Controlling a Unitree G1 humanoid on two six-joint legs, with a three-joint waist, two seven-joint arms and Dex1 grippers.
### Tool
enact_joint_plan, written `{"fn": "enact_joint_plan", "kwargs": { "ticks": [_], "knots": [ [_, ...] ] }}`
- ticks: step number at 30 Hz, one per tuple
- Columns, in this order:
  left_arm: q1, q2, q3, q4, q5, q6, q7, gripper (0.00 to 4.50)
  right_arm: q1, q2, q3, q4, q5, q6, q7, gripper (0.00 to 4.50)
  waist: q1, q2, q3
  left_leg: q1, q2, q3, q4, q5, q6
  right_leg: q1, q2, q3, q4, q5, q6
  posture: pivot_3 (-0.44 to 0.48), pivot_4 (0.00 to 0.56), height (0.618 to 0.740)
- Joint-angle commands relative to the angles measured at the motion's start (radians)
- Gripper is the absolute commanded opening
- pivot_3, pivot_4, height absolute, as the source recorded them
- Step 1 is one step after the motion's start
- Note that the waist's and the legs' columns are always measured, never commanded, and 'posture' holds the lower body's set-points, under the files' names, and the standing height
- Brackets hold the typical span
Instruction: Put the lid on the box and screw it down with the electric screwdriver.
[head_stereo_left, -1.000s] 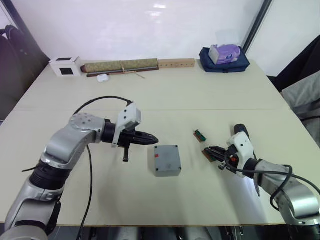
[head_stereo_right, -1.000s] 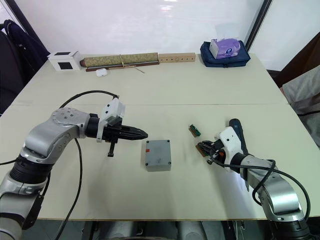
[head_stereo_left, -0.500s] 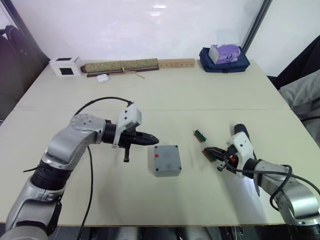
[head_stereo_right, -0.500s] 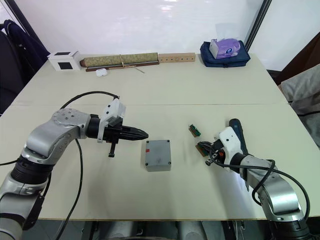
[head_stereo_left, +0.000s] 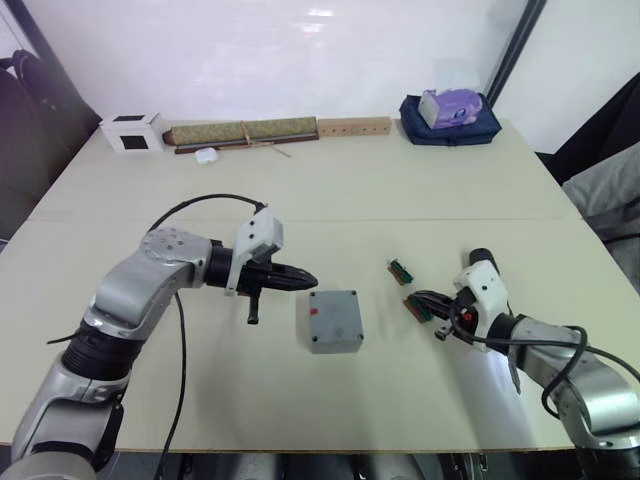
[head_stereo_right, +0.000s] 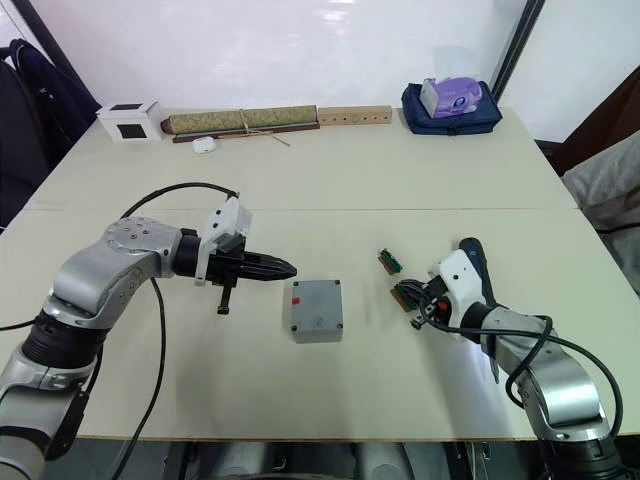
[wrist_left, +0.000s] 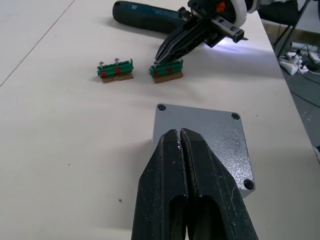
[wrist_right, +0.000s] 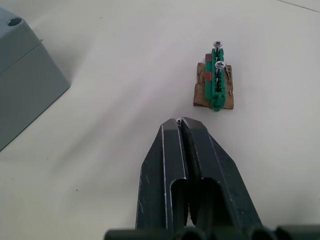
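Both claws, left (head_stereo_left: 308, 280) and right (head_stereo_left: 417, 298), were pressed together and still at mid-frame, so the lid (head_stereo_left: 333, 316) sat on the box unscrewed, the screwdriver (wrist_left: 145, 14) untouched.

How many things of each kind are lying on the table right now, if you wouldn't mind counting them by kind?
Grey box with lid on: 1
Electric screwdriver: 1
Small green parts: 2
White cube with black square: 1
Rolled mat: 1
Wooden strip with holes: 1
Small white object: 1
Dark blue bag: 1
Tissue pack: 1
Total: 10
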Motion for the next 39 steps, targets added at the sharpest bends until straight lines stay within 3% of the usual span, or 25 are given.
{"fn": "enact_joint_plan", "kwargs": {
  "ticks": [1,3,5,31,35,39],
  "knots": [
    [-0.002,0.000,0.001,-0.010,-0.001,-0.015,0.001,0.00,0.000,-0.007,-0.007,-0.019,-0.003,-0.017,0.000,0.07,0.000,0.000,0.000,0.000,0.000,0.000,0.000,0.000,0.000,0.000,0.000,0.000,0.000,0.000,0.000,0.000,0.150,0.740],
    [-0.001,0.001,0.001,-0.010,-0.002,-0.013,0.001,0.00,-0.003,-0.007,-0.006,-0.016,-0.007,-0.020,-0.001,0.30,0.000,0.000,0.000,0.000,0.000,0.000,0.000,0.000,0.000,0.000,0.000,0.000,0.000,0.000,0.000,0.000,0.150,0.740],
    [-0.001,0.002,0.002,-0.010,-0.003,-0.012,0.001,0.00,-0.007,-0.006,-0.005,-0.015,-0.007,-0.020,-0.002,0.93,0.000,0.000,0.000,0.000,0.000,0.000,0.000,0.000,0.000,0.000,0.000,0.000,0.000,0.000,0.000,0.000,0.150,0.740],
    [0.005,0.003,-0.001,-0.014,0.003,-0.014,0.008,0.00,-0.045,0.022,0.030,0.041,-0.030,-0.046,-0.008,0.93,0.000,0.000,0.000,0.000,0.000,0.000,0.000,0.000,0.000,0.000,0.000,0.000,0.000,0.000,0.000,0.000,0.150,0.740],
    [0.006,0.003,-0.002,-0.016,0.003,-0.013,0.008,0.00,-0.046,0.027,0.027,0.044,-0.033,-0.051,-0.012,0.05,0.000,0.000,0.000,0.000,0.000,0.000,0.000,0.000,0.000,0.000,0.000,0.000,0.000,0.000,0.000,0.000,0.150,0.740],
    [0.007,0.004,-0.001,-0.018,0.002,-0.011,0.009,0.00,-0.044,0.029,0.021,0.041,-0.028,-0.050,-0.013,0.05,0.000,0.000,0.000,0.000,0.000,0.000,0.000,0.000,0.000,0.000,0.000,0.000,0.000,0.000,0.000,0.000,0.150,0.740]
  ]
}}
